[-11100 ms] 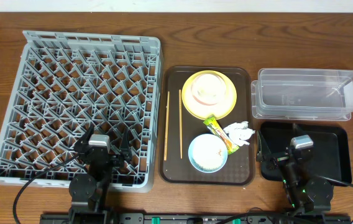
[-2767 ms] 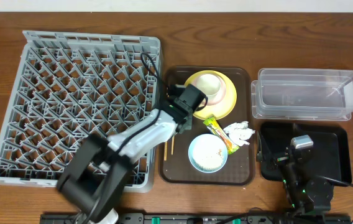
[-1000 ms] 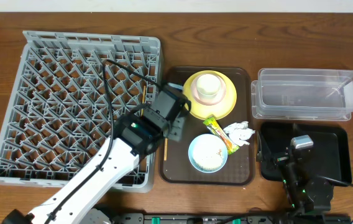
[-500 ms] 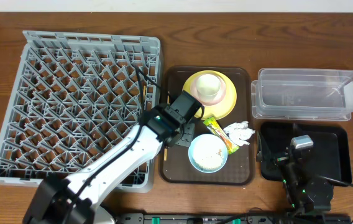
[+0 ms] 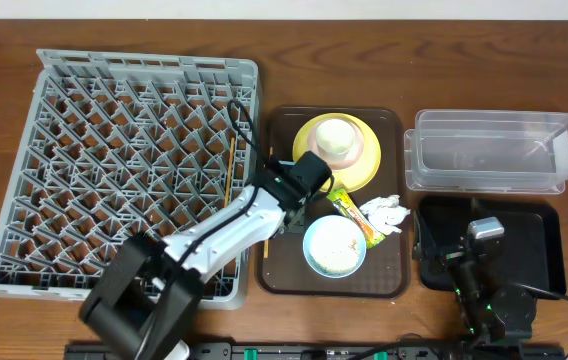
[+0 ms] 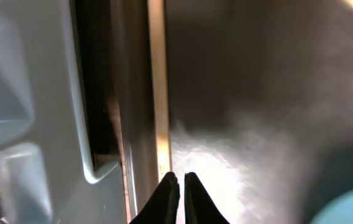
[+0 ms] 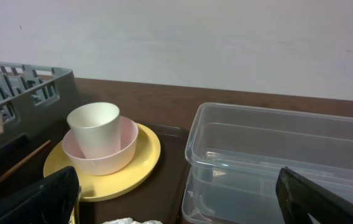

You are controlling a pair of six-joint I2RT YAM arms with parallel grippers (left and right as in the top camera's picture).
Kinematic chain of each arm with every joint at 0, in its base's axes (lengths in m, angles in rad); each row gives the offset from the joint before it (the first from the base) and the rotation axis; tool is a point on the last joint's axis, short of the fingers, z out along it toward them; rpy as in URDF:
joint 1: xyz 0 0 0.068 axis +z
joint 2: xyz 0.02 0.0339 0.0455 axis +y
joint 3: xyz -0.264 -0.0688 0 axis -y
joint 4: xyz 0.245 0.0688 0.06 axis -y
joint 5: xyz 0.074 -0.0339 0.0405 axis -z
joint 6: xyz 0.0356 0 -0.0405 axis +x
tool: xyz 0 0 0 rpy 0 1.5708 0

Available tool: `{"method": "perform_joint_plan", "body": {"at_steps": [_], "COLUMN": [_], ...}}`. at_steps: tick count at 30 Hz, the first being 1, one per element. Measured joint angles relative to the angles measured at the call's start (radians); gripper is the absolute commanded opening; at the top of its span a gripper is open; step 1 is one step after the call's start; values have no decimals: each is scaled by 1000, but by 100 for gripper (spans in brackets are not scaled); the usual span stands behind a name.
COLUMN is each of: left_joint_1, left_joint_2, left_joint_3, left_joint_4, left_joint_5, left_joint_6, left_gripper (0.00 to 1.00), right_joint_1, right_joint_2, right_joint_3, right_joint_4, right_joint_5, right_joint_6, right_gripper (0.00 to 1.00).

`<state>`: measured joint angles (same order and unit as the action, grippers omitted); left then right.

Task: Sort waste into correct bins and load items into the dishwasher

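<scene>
The grey dish rack (image 5: 144,63) fills the left of the overhead frame, and its right wall stands just beside the left rim of the brown serving tray (image 5: 284,272), with only a thin strip of bench (image 5: 304,60) between them. In the left wrist view one chopstick (image 6: 158,93) runs straight up the frame, tight along that tray rim with the rack wall close on its left, so there is little room on that side; to its right the dark tray floor is open up to the blue-sided white bowl (image 5: 335,245). A second chopstick (image 5: 230,170) lies in the rack near its right wall. The left arm reaches from the lower left of the overhead frame diagonally across the rack's corner, wrist turned down over the tray's left part. The left fingers (image 6: 169,193) are pinched to a thin slit, their tips at the chopstick's near end; whether they grip it I cannot tell. The yellow plate (image 5: 364,168) sits at the tray's top and carries a small pinkish bowl (image 7: 111,155) with a white cup (image 7: 94,127) in it. The stick wrapper (image 5: 354,215), its print too small to read, and the napkin (image 5: 384,213) lie at the tray's right. The clear tub (image 5: 494,117) is at upper right. The right arm rests over the black tray (image 5: 539,230), with the right fingers (image 7: 46,196) spread wide.
</scene>
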<state>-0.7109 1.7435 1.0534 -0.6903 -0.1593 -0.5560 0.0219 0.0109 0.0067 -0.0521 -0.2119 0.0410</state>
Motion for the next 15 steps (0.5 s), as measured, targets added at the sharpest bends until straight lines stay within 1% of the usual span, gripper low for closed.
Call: {"method": "perform_joint_plan", "body": {"at_steps": [6,15], "left_joint_1": [-6,-51], "left_joint_2": [49,54], "left_joint_3": [0,0], "left_joint_4": [4,14], "left_joint_5": [-36,-82], "left_joint_6": [-24,-43], "left_gripper": [8,8], "right_joint_1": [0,0], "right_joint_2": [0,0], "right_joint_3": [0,0], "right_joint_4": [0,0], "right_joint_5": [0,0], "right_joint_6": [0,0], "right_gripper": [99,99]}}
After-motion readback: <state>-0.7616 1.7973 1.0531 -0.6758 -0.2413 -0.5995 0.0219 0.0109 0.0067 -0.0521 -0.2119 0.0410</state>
